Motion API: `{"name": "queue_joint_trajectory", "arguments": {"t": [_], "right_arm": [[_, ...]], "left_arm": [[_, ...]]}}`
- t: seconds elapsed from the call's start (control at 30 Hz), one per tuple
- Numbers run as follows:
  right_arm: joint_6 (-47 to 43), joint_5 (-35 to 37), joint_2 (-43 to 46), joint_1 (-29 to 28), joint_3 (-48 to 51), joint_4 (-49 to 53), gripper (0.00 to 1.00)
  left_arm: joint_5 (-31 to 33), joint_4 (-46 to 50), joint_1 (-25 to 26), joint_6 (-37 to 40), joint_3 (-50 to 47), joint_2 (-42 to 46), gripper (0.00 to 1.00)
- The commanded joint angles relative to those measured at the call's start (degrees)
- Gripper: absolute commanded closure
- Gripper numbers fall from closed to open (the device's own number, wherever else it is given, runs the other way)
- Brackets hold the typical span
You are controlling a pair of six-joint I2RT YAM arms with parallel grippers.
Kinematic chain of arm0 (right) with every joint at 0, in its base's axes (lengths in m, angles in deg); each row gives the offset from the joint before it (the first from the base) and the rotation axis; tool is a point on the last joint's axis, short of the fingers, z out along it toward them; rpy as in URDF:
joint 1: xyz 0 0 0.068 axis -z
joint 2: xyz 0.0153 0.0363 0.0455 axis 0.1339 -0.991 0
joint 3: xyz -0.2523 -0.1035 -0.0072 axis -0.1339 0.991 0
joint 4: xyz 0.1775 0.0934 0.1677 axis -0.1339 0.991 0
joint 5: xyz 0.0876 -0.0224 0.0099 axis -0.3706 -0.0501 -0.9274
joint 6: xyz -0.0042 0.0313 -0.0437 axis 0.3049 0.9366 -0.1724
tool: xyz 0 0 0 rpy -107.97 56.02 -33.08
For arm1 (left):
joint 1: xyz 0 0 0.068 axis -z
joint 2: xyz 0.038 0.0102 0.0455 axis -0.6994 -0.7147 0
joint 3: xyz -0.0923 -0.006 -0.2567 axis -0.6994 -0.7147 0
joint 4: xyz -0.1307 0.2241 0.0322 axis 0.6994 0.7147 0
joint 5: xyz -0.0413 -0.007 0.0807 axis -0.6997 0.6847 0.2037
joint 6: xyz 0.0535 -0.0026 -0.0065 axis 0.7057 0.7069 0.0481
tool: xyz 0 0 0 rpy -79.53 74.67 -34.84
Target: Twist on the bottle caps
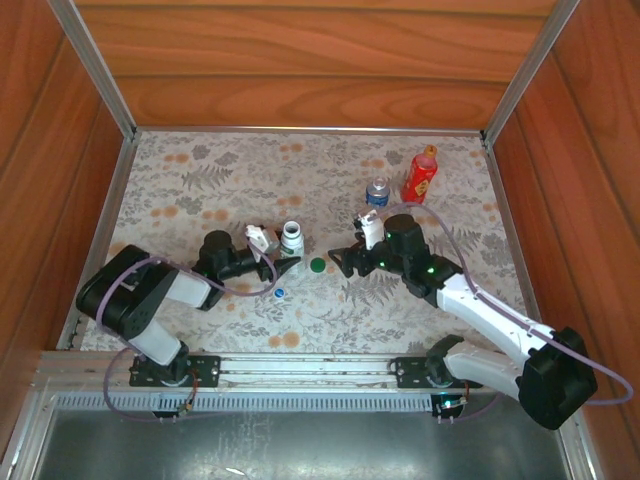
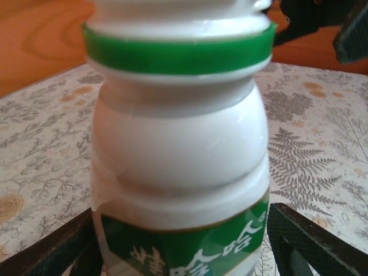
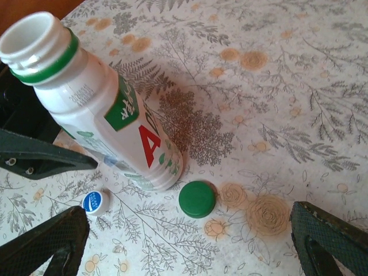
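White bottle (image 1: pixel 291 237): upright on the counter (image 1: pixel 200 180). Tall, fairly slim body w/ rounded shoulder, green ring under a threaded neck, green label w/ white lettering, big red "A" lower down. Mouth open, no cap on it. It stands betw. the fingers of the left claw (image 1: pixel 281 251). The claw's fingers are apart, one each side of the lower body. In the left wrist view a thin strip of counter shows betw. bottle & one finger; the other side is too close to call.

Green cap (image 3: pixel 197 199): flat, round, plain top up. It lies on the counter just ahead of the right claw (image 3: pixel 187 230), approx. centred betw. its fingers and just beside the white bottle's base.

Blue cap (image 3: pixel 95 202): smaller, white rim, blue top w/ print too small to read. It lies ahead of one right-claw finger, on the other side of the bottle's base from the green one. In the top view it sits just on the near side of the left claw's tip.

Right claw: fingers spread wide, gripping nothing.

Beyond the right claw, both upright: clear bottle (image 1: pixel 377 192) w/ blue label, nearer to it, and red bottle (image 1: pixel 420 180) just beside that, farther out. Orange cap (image 1: pixel 430 151) sits on the red one. Can't tell how tight it is, and the clear one's top is too small to make out.

Count: 3 bottles (white, clear, red), 3 caps (green, blue, orange; 2 loose on the counter, 1 on a bottle).
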Motion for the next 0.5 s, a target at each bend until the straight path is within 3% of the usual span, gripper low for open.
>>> {"name": "queue_joint_trajectory", "arguments": {"t": [0.0, 0.47], "right_arm": [[1.5, 0.2, 0.7, -0.7, 0.9, -1.8, 0.05], [2.2, 1.1, -0.2, -1.7, 2.0, -2.2, 0.05]], "left_arm": [[0.7, -11.8, 0.7, -3.2, -0.3, -3.6, 0.26], [-2.2, -11.8, 1.1, -3.7, 1.2, -6.7, 0.35]]}}
